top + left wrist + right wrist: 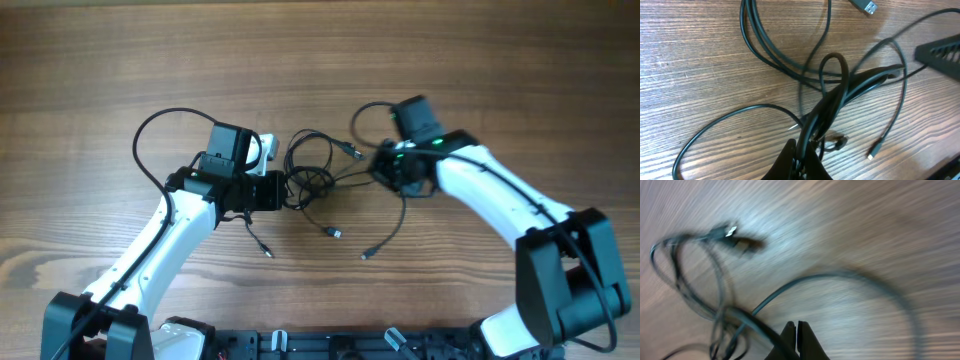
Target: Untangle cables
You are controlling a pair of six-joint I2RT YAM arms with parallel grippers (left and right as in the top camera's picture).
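The cables (310, 178) lie as a tangle of thin dark loops on the wooden table between my two arms. My left gripper (288, 190) is at the tangle's left side. In the left wrist view it (804, 147) is shut on a bundle of cable strands (840, 90) that rises from the jaws. My right gripper (380, 168) is at the tangle's right side. It is shut on a dark cable (752, 322), which crosses beside the left finger. A silvery plug (731, 231) lies further off; this view is blurred.
Loose cable ends with plugs (335, 233) (366, 255) (268, 252) trail toward the near side of the table. Another plug (871, 7) lies beyond the loops. A dark part of the right arm (940, 52) stands close on the right of the left wrist view.
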